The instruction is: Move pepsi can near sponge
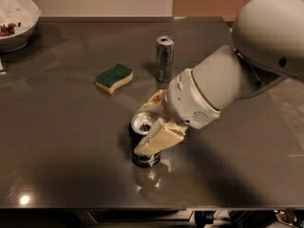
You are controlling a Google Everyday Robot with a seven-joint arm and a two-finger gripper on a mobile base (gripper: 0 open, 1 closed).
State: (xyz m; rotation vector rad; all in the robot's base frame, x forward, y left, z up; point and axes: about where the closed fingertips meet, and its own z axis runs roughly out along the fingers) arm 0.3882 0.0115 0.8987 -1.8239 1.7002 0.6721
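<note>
Currently the short, dark blue pepsi can (134,139) with the silver top stands upright on the dark grey, glossy metal table (57,141), in the near middle of the surface. Its faint reflection shows on the tabletop just below its base.

The robot's cream-coloured two-finger gripper (142,129) sits at the can, reaching in from the right. One of the fingers (159,137) lies across the near-right side of the can, and the other comes in at the far-right edge of its rim. The jaws are still closing around the can, one on each side. The bulky white plastic arm (213,91) runs from the gripper up toward the far right corner of the view.

The small wavy-edged sponge (114,77), green scouring top over a yellow base, lies flat on the table, farther away and to the left of the blue can and well apart from it.

A tall, slim silver-grey can (165,58) stands upright farther back, to the right of the sponge and near it.

A white ceramic bowl (19,34) rests at the far left corner of the table, with something small and dark reddish inside; what it is cannot be told.
</note>
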